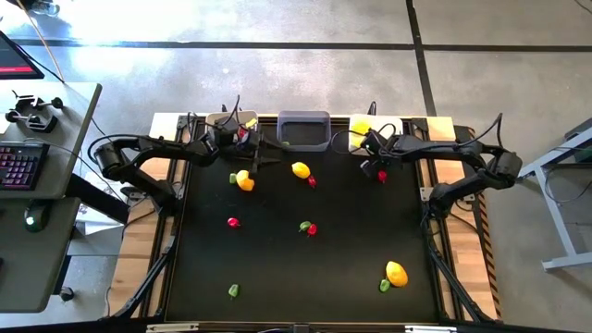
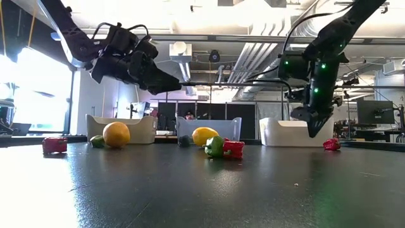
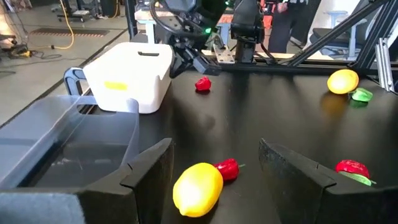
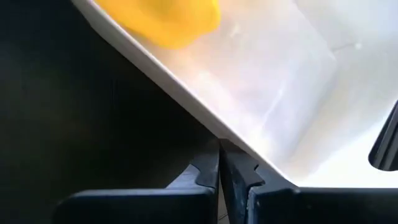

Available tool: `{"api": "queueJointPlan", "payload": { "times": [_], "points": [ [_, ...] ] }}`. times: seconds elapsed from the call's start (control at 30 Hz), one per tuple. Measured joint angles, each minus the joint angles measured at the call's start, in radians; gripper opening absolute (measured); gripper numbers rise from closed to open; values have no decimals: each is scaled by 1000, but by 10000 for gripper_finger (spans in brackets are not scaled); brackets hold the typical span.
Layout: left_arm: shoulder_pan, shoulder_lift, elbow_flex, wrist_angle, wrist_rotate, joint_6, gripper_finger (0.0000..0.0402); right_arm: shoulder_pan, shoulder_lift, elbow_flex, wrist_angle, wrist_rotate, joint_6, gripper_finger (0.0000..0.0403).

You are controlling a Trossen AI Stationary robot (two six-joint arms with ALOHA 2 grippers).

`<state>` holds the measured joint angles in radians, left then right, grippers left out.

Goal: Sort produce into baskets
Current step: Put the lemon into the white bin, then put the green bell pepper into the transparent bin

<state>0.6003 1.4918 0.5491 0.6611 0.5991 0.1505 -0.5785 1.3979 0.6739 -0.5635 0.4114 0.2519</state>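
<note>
High view: the right gripper (image 1: 374,159) is hanging just in front of the white basket (image 1: 356,139), a red piece (image 1: 382,176) lying just beside it; the left gripper (image 1: 262,155) is hovering by the cream basket (image 1: 225,121).
Low view: the right gripper (image 2: 314,130) is pointing down, fingers pressed together, gripping nothing.
Left wrist view: the left gripper's fingers (image 3: 297,171) are standing wide, a lemon (image 3: 198,188) lying between them.
Right wrist view: fingertips (image 4: 208,171) are meeting at the basket's rim (image 4: 186,96), a yellow piece (image 4: 165,18) sitting inside.

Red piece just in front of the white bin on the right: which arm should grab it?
Probably right. The right gripper hangs shut beside the white bin, nearly over the red piece. The left gripper, open, sits across the table by the cream bin.
</note>
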Motion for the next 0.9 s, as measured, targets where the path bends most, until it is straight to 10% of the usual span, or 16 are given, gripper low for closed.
{"api": "queueJointPlan", "payload": {
  "times": [0.3, 0.9],
  "points": [
    [-13, 0, -5, 15, -1, -8, 207, 168, -37, 8, 24, 44, 70, 0],
    [-157, 0, -238, 432, -131, -37, 6, 500, -40, -101, 687, -103, -77, 0]
  ]
}}
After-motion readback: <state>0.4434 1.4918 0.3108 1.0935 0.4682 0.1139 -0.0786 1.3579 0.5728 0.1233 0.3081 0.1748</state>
